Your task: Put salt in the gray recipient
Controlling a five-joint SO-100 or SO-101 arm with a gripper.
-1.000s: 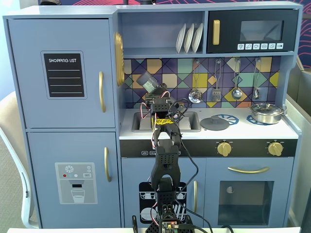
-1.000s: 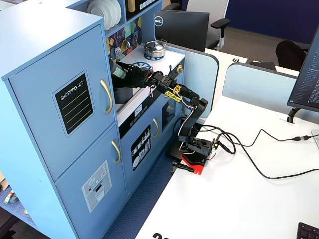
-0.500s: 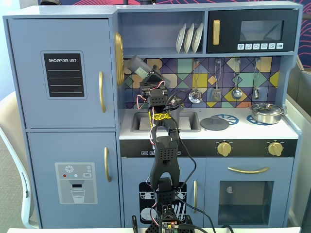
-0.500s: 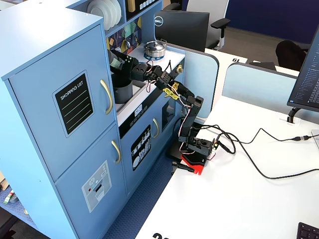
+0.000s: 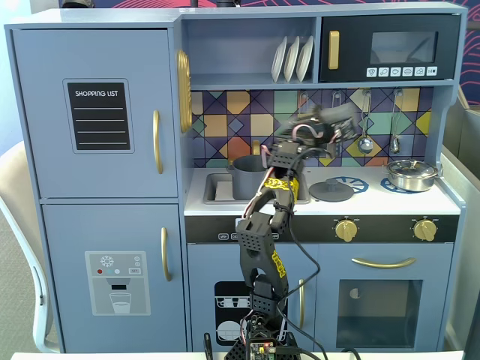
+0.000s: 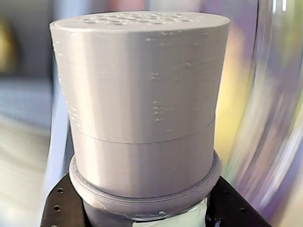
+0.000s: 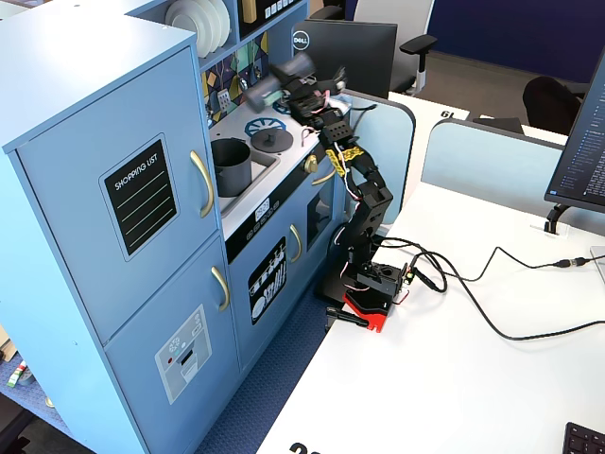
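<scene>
In a fixed view, I see the gripper point(image 5: 335, 120) blurred above the counter, at about 2 o'clock from the gray recipient point(image 5: 250, 177) in the sink.

Wrist view: the salt point(image 6: 142, 104) fills the frame, perforated top up, clamped between the jaws at its base.

In a fixed view from the side: salt point(image 7: 281, 78) held lying sideways, at about 1 o'clock from the recipient point(image 7: 231, 165).

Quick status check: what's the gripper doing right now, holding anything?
Gripper: shut on the salt shaker, held up above the counter to the right of the gray pot.
</scene>
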